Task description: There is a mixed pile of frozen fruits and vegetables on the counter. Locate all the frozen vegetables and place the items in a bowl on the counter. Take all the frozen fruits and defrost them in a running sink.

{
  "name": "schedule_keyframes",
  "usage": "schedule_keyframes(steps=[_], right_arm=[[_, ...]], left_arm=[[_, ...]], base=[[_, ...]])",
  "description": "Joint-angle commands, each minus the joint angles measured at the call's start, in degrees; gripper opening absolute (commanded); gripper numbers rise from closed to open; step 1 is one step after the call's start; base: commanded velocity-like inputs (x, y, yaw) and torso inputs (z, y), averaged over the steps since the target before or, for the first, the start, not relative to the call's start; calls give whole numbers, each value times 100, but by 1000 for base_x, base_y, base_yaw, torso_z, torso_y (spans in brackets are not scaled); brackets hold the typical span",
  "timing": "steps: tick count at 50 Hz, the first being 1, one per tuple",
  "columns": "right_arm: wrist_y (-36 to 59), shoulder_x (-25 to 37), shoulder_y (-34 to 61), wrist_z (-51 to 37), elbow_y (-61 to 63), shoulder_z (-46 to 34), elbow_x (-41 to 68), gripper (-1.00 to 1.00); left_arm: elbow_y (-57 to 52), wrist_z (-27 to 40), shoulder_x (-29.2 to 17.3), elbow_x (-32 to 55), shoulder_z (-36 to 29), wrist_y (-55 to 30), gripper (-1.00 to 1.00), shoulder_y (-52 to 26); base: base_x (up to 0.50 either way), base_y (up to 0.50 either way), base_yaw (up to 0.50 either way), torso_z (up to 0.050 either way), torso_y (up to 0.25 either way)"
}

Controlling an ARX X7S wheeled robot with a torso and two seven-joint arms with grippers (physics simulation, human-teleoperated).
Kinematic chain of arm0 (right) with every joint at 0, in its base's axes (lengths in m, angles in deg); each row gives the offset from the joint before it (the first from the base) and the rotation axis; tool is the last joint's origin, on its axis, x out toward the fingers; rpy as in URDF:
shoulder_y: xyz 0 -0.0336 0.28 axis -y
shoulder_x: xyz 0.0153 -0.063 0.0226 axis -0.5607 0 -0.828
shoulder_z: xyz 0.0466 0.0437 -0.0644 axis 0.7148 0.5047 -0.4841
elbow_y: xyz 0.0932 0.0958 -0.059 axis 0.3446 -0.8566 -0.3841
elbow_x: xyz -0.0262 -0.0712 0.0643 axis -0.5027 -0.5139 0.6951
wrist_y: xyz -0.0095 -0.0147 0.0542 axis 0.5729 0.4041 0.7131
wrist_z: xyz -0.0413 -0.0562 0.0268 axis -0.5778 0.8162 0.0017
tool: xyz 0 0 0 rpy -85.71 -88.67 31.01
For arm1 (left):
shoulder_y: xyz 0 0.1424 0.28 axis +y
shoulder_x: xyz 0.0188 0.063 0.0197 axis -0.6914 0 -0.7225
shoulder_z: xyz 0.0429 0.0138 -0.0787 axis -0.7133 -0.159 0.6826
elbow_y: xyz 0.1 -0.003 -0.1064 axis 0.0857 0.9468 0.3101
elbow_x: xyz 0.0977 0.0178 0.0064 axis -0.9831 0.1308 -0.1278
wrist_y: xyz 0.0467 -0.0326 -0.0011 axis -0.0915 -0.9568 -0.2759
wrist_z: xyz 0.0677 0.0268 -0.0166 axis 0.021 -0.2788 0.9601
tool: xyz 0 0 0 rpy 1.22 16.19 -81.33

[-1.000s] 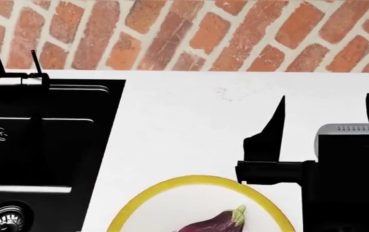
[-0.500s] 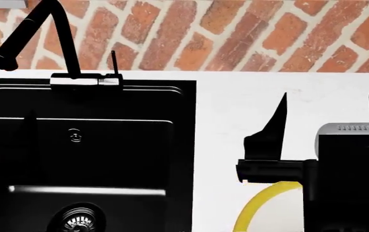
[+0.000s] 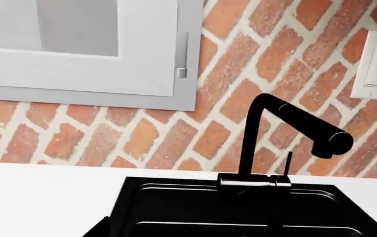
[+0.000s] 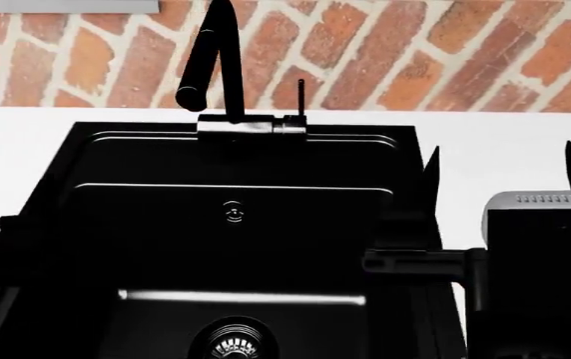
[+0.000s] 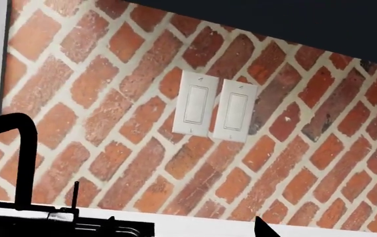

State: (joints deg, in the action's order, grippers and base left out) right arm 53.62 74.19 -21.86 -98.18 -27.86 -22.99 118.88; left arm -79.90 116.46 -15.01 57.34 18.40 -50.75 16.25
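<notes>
A: What fills the head view?

B: The black sink [image 4: 235, 247] takes up the left and centre of the frame, sunk into the white counter [image 4: 505, 138]. Its round metal drain [image 4: 232, 345] sits at the bottom centre, and the tall black faucet [image 4: 216, 63] rises at the top against the brick wall [image 4: 415, 52].

A: And the arms?

B: The right gripper [image 4: 502, 168] is at the right edge, its two pointed fingers [image 4: 429, 176] spread wide apart with nothing between them, over the sink's right rim and the counter beside it. The left gripper I cannot make out, so I cannot tell how it stands.

A: The wrist cameras?

B: The left wrist view shows the faucet [image 3: 287, 133], the sink's rear edge [image 3: 241, 202] and a window frame [image 3: 90, 49] at upper left. The right wrist view shows two white wall switches [image 5: 216, 110] on brick.

A: Any fruit, vegetables or bowl?

B: Only a sliver of the bowl's yellow rim, at the lower right edge of the head view.
</notes>
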Motion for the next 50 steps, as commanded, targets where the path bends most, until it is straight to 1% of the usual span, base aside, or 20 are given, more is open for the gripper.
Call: schedule_keyframes(steps=[1, 4, 8, 13, 18, 25, 28, 30, 38, 50], right_arm=[[3, -4, 31, 9, -1, -39, -10, 100], [0, -1, 37, 5, 1, -36, -7, 100], [12, 11, 23, -26, 27, -29, 14, 100], [8, -3, 39, -13, -3, -55, -5, 100], [-18, -12, 52, 23, -46, -79, -44, 100], [-28, -7, 46, 20, -41, -83, -42, 100], [-5, 9, 43, -9, -33, -78, -29, 100], [12, 27, 30, -48, 17, -55, 15, 100], [1, 28, 28, -45, 4, -70, 1, 100], [0, 25, 76, -4, -38, -125, -41, 100]], left_arm=[[-14, 86, -16, 112, -8, -49, 100, -108], [-84, 121, -68, 226, 71, -78, 100, -79], [-20, 90, -44, 125, -10, -27, 100, -81], [-74, 152, -76, 245, 32, -77, 100, -91], [-78, 36, -98, 83, -29, 63, 100, 39], [-47, 121, -91, 163, -71, -16, 100, -90], [-48, 17, -114, 10, -143, 94, 100, 22], [-23, 73, -107, 89, -132, 31, 100, -63], [-1, 1, -119, -64, -220, 150, 100, 22], [-59, 34, -195, 41, -166, 145, 100, 53]], base=[[0, 500, 0, 0, 0], [0, 500, 0, 0, 0], [0, 500, 0, 0, 0], [0, 500, 0, 0, 0], [0, 500, 0, 0, 0], [-1, 500, 0, 0, 0], [-1, 500, 0, 0, 0], [-1, 500, 0, 0, 0], [-8, 500, 0, 0, 0], [-1, 500, 0, 0, 1]])
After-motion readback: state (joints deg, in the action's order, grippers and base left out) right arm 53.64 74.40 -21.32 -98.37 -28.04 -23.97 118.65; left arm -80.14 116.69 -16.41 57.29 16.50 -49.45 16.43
